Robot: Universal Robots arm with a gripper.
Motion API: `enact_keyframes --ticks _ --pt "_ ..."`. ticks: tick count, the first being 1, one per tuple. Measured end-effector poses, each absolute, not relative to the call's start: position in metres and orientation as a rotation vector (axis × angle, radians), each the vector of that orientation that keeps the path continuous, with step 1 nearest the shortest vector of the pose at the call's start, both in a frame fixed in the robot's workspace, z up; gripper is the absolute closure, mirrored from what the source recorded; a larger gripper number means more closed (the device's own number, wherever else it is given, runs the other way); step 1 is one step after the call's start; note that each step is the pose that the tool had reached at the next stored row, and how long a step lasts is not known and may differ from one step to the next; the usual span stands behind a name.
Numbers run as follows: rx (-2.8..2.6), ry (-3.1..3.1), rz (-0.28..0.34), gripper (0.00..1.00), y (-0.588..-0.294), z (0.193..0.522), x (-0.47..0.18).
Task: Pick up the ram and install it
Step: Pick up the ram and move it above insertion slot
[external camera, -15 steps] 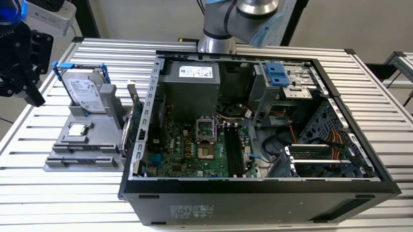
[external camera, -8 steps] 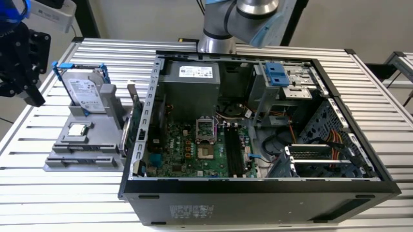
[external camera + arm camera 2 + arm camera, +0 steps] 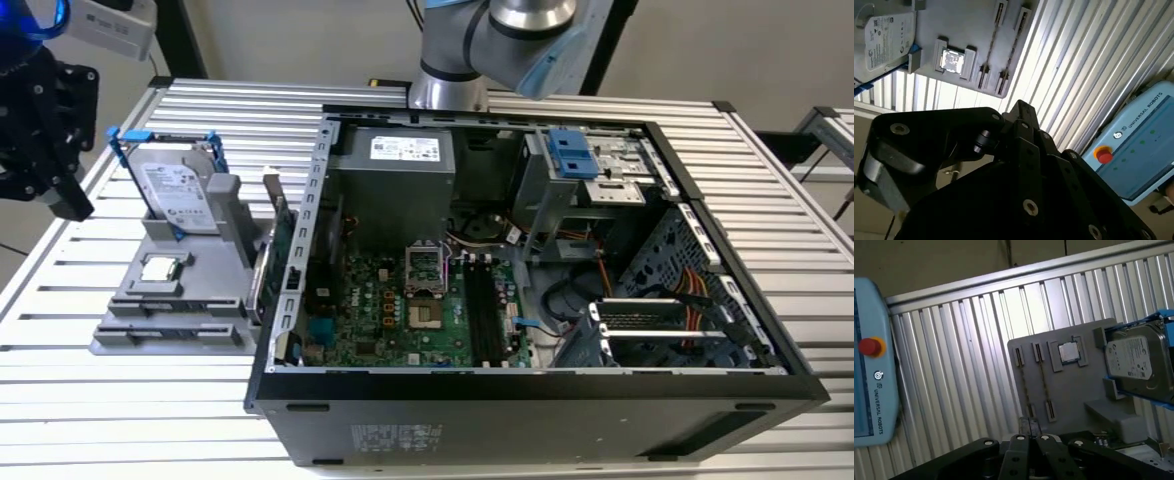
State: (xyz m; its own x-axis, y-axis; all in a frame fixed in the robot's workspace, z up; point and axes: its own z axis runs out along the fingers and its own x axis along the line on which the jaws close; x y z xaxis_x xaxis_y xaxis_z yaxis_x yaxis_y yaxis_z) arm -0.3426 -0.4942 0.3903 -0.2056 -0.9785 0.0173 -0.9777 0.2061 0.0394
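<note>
Ram (image 3: 259,282) standing on edge in the long slots of grey tray (image 3: 160,343).
Well apart from gripper (image 3: 74,207), farther back at the exterior view's left, closed together, holding nothing.

Open computer case (image 3: 534,420) on slatted table (image 3: 120,410). Grey holder (image 3: 174,335) at the exterior view's left, bearing upright hard drive (image 3: 174,190) and processor chip (image 3: 160,268). Black gripper (image 3: 70,200) further left.

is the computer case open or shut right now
Open: the computer case lies on its side with no side panel, and the exterior view looks onto its motherboard and cables.
</note>
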Motion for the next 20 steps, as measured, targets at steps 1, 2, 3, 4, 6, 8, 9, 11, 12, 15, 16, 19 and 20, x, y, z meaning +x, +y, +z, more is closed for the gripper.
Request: enact_keyframes --ticks 1,2,3,4,6,8,9,11,12,15,16,19,20 --pt "1.973 -2.396 -0.029 1.00 -0.4942 0.3902 -0.3426" --pt "1.990 -2.384 -0.028 1.00 -0.4942 0.3902 -0.3426" --pt "2.006 -2.370 -0.026 1.00 -0.4942 0.3902 -0.3425" --pt "2.024 -2.357 -0.024 1.00 -0.4942 0.3902 -0.3426" --pt "2.057 -2.329 -0.022 1.00 -0.4941 0.3902 -0.3425" --pt "2.089 -2.301 -0.020 1.00 -0.4941 0.3902 -0.3425" --pt "2.104 -2.287 -0.020 1.00 -0.4941 0.3903 -0.3426" --pt "2.137 -2.257 -0.018 1.00 -0.4940 0.3903 -0.3426" --pt "2.154 -2.241 -0.018 1.00 -0.4940 0.3903 -0.3426" --pt "2.205 -2.192 -0.016 1.00 -0.4940 0.3903 -0.3426" --pt "2.222 -2.174 -0.015 1.00 -0.4939 0.3903 -0.3426" --pt "2.264 -2.130 -0.014 1.00 -0.4937 0.3903 -0.3426" --pt "2.276 -2.118 -0.013 1.00 -0.4936 0.3903 -0.3426"
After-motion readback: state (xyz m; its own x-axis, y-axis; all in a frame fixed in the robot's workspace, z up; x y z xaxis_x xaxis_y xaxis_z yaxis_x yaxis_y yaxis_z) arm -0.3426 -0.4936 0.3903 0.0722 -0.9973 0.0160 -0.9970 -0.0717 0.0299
